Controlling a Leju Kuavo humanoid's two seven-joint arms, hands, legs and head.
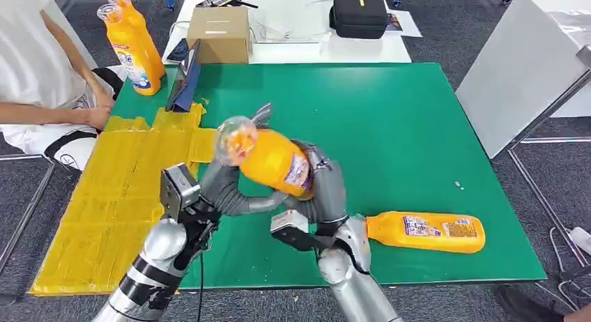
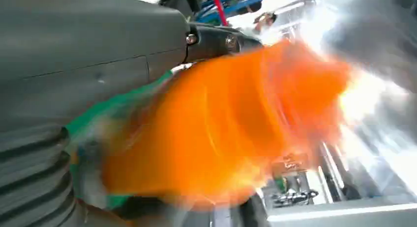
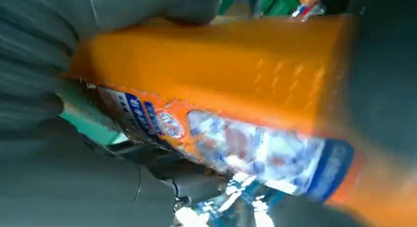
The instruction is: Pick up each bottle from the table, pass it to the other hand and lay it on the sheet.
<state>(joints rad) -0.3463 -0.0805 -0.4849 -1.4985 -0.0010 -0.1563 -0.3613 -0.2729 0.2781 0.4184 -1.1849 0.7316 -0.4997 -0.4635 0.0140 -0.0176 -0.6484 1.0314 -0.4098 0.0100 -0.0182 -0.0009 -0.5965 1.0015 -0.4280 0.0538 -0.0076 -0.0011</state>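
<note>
Handover in mid-air: an orange bottle [image 1: 275, 162] hangs tilted above the green bench [image 1: 390, 127], cap end raised toward the yellow sheet [image 1: 118, 196], base end low toward the robot's right. The right robot hand [image 1: 322, 186] wraps its labelled lower body; the right wrist view shows thumb and fingers pressed against the orange wall on both sides of the label. The left robot hand [image 1: 226, 189] reaches under and around the neck end, fingers open, not yet closed on it. In the blurred left wrist view a dark finger lies across the bottle, though it does not grip yet. Only the right hand appears closed on the bottle, so the passing step looks about half made.

Next, by this reading, the left hand must take a sure hold before the right lets go. The left arm would then swing the bottle over to the sheet, just beside it, and lay it flat.

A second bottle [image 1: 426, 232] lies on its side on the bench, just right of the held one, by the right forearm, waiting its turn. Two more bottles [image 1: 132, 47] stand upright beyond the sheet's far end, next to a dark tablet stand [image 1: 185, 78]. A seated person's hand [image 1: 97, 116] rests at the sheet's far corner, close enough to call for care. A cardboard box [image 1: 219, 33] and a black case [image 1: 359, 12] sit on the white table beyond.
</note>
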